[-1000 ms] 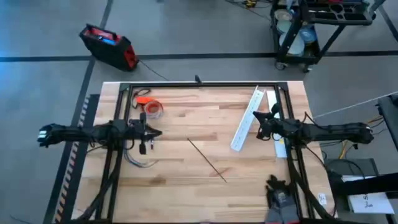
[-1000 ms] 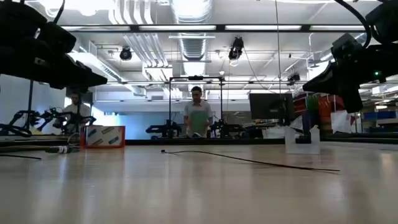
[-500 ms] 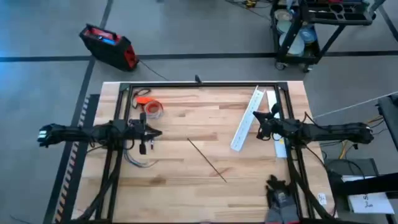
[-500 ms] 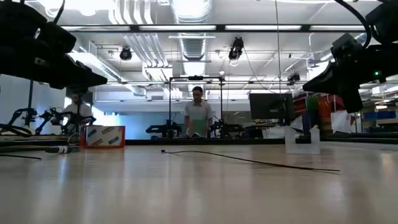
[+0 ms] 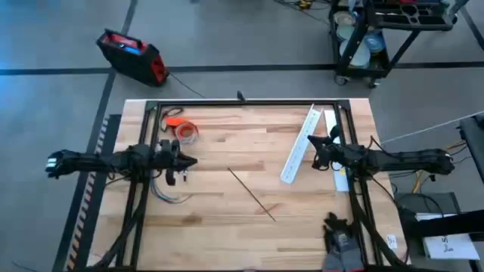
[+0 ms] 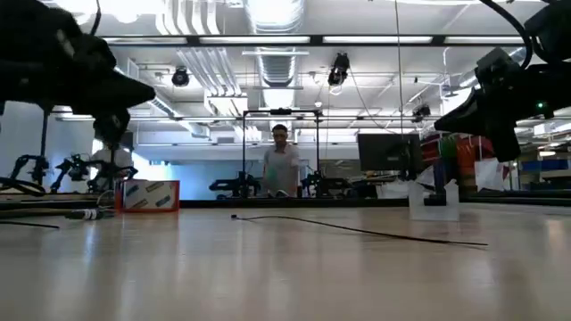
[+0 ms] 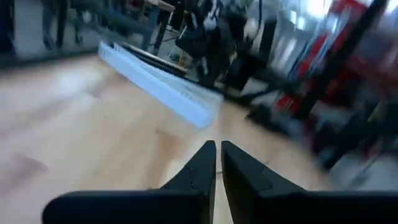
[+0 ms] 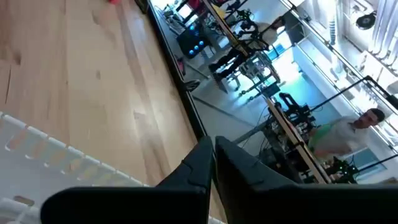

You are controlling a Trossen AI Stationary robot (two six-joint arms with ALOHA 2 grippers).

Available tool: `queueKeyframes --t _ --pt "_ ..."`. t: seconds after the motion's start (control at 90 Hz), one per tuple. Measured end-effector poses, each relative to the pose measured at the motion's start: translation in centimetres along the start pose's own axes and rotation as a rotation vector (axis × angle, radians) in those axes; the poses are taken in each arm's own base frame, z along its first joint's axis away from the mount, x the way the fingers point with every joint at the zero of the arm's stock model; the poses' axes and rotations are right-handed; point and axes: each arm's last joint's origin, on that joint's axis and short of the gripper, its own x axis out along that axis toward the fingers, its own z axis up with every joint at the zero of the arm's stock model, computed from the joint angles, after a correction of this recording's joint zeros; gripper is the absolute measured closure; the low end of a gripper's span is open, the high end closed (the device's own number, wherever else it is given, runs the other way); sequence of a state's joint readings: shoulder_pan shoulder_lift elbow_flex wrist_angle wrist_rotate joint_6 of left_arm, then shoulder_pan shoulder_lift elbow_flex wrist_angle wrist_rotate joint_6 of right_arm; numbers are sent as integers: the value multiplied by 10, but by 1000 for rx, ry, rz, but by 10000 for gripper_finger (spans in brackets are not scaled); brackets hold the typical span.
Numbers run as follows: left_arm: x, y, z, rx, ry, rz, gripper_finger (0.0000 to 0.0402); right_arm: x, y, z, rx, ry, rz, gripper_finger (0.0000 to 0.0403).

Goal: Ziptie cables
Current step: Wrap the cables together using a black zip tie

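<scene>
The ziptie [image 5: 252, 194] lies flat in the middle of the table [image 5: 227, 219], and the cables [image 5: 168, 195] lie near the left side. The left gripper [image 5: 184, 161] hangs above the cables with its fingers together. The right gripper [image 5: 316, 156] hangs over the white channel [image 5: 301, 143], fingers together too.

The left pincer [image 5: 184, 159] has turned on its wrist — the part that hung below it in the high view now shows shorter and tucked closer in. In the low view its dark bulk has shifted, and behind it the standing person [image 6: 282, 169] has moved a little.
</scene>
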State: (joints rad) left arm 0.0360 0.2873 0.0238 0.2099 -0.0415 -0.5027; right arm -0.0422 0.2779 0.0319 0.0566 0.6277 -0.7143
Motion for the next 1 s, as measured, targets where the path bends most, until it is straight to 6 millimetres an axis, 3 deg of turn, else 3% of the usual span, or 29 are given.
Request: queueKeyframes --t 0.167,0.367,0.578,0.656,0.9,1.0 --pt "0 1 3 36 -60 58 388 0 0 0 0 0 0 396" --pt "3 3 -2 28 2 68 388 0 0 0 0 0 0 396" --pt "8 -6 -4 110 109 -213 388 0 0 0 0 0 0 396" --pt "11 -7 -4 107 144 -221 388 0 0 0 0 0 0 396" --pt "29 -24 38 252 458 118 388 0 0 0 0 0 0 396" --pt "40 -35 57 325 595 161 388 0 0 0 0 0 0 396"
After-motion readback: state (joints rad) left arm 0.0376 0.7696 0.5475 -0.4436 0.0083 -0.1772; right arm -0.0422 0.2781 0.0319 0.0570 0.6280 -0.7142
